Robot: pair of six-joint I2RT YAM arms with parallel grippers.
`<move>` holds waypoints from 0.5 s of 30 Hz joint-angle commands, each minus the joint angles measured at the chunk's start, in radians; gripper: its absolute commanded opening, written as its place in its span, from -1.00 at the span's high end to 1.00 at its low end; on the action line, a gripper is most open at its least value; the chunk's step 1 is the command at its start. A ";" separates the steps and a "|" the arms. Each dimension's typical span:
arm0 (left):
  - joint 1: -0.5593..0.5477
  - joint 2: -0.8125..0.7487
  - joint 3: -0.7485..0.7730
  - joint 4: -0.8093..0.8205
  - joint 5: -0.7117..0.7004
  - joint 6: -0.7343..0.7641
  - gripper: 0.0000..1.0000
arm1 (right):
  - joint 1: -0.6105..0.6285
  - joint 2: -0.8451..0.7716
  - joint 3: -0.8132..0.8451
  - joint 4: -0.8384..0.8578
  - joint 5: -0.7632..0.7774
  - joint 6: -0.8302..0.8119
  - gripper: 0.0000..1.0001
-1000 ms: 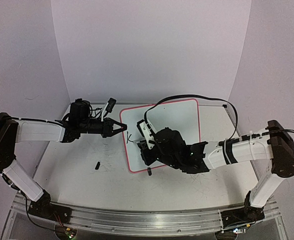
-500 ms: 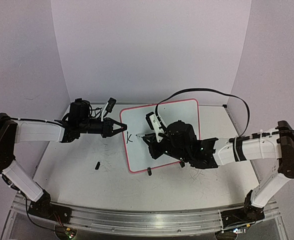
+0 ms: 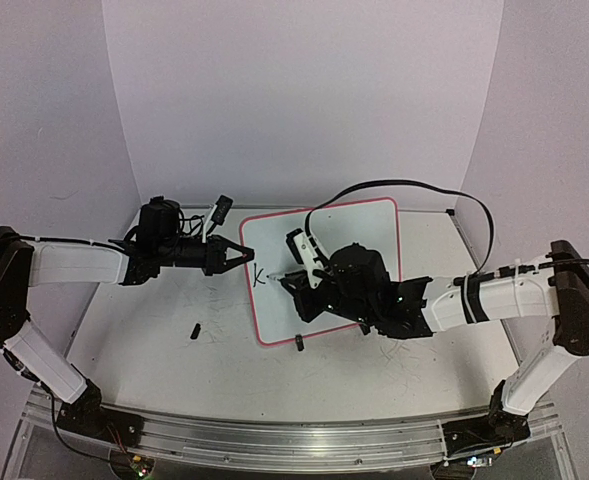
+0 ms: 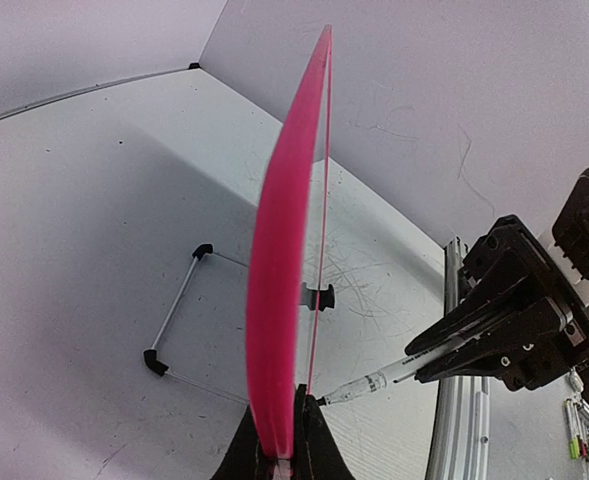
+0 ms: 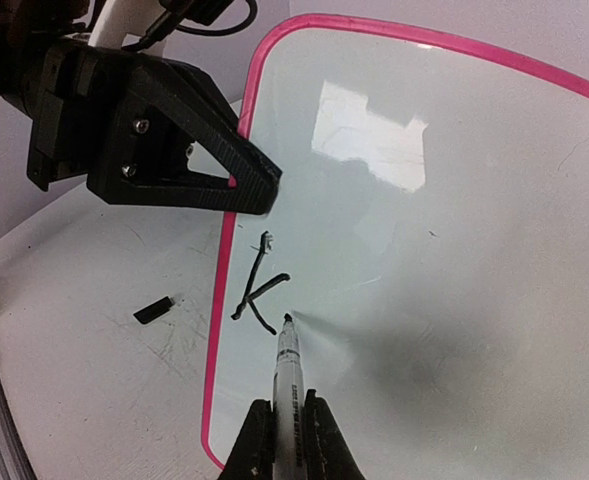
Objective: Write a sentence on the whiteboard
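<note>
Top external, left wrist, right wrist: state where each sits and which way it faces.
Top external: above, behind the bases, facing down at the whiteboard; both arms show.
Left wrist: looks along the whiteboard's pink edge; left gripper clamps it.
Right wrist: looks down the marker at the letter K; right gripper holds the marker.
Both wrist views share the marker.

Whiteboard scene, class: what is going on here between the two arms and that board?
The left gripper is shut on the whiteboard at its left edge, holding it. The right gripper is shut on a marker, whose tip sits at the board just right of a black K, the only letter written. A small black piece lies on the table left of the board.
</note>
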 commanded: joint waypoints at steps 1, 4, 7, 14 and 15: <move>0.005 -0.040 -0.003 0.010 -0.062 0.065 1.00 | 0.003 0.023 0.039 0.037 0.006 0.009 1.00; 0.003 -0.040 -0.001 0.009 -0.062 0.067 1.00 | 0.004 0.027 0.038 0.034 0.022 0.013 1.00; 0.005 -0.039 0.000 0.008 -0.060 0.067 1.00 | 0.003 0.031 0.041 0.031 0.038 0.016 1.00; 0.005 -0.042 -0.001 0.007 -0.062 0.067 1.00 | 0.004 0.028 0.043 0.002 0.089 0.029 1.00; 0.005 -0.042 -0.001 0.007 -0.062 0.068 1.00 | 0.003 0.025 0.041 -0.003 0.096 0.031 1.00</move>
